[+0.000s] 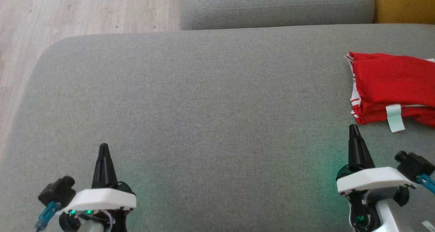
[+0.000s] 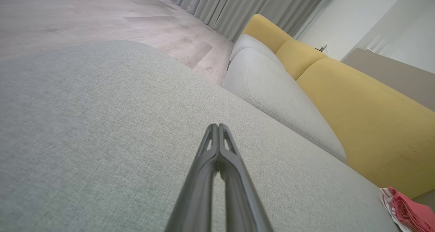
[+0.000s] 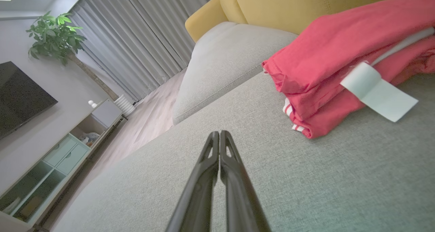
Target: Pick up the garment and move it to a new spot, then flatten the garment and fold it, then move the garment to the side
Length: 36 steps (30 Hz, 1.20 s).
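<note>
- left tool (image 1: 103, 147): both fingers pressed together right to the tip, nothing between them. It sits over the near left part of the grey seat cushion (image 1: 204, 106), tip pointing toward the cushion's far edge.
- right tool (image 1: 354, 127): same deal, fingers together and holding nothing. It's over the near right part of the seat cushion, tip aimed at the garment but stopping just short of it, with a strip of bare grey fabric between them.
- garment (image 1: 390, 82): red with white stripes along one edge, folded into a few layers. It lies flat by the seat cushion's right edge, about midway back, and runs out of the head view on that side, so I can't tell where it ends.
- a pale label (image 1: 395, 118) sticks out of the garment's near fold and hangs onto the cushion.
- the rest of the seat cushion, from the middle across to the rounded left corners, is plain grey fabric.
- past the far edge is a second grey cushion (image 1: 272, 4), with a yellow backrest (image 1: 404, 4) off to its right.
- wooden floor (image 1: 68, 11) beyond the far left corner.
- the right wrist view also catches grey curtains (image 3: 142, 38), a leafy plant (image 3: 54, 38), a dark TV (image 3: 20, 96) and a low cabinet (image 3: 61, 157) under it.
</note>
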{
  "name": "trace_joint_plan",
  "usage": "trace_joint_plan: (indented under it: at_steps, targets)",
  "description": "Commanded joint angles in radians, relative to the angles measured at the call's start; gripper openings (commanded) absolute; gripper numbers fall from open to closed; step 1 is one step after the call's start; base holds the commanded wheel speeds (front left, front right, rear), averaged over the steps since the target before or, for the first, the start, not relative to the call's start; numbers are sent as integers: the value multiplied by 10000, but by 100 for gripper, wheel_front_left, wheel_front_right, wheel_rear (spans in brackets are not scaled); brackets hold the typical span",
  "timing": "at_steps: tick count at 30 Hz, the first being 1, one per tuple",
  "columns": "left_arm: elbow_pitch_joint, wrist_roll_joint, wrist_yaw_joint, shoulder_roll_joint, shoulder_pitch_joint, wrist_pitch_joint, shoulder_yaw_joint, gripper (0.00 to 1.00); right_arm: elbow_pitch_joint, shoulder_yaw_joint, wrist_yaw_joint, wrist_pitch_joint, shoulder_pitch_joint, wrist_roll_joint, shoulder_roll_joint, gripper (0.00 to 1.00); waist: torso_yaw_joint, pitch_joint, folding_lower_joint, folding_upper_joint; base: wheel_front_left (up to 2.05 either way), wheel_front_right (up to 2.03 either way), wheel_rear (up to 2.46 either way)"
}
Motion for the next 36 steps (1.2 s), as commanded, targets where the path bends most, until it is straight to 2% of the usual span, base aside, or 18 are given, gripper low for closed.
trace_joint_plan:
  at_steps: [1,36]
  targets:
    - [-383,-245,-75,8,-349,67,229,0,-391,-7,-3,62,-339,291,-118,0,-4,-7,0,0,0,0,0]
    - [-599,-4034,-351,17,-343,1126,847,0,-736,-455,-5,1067,-260,4360,-165,0,-105,-212,-1,0,0,0,0]
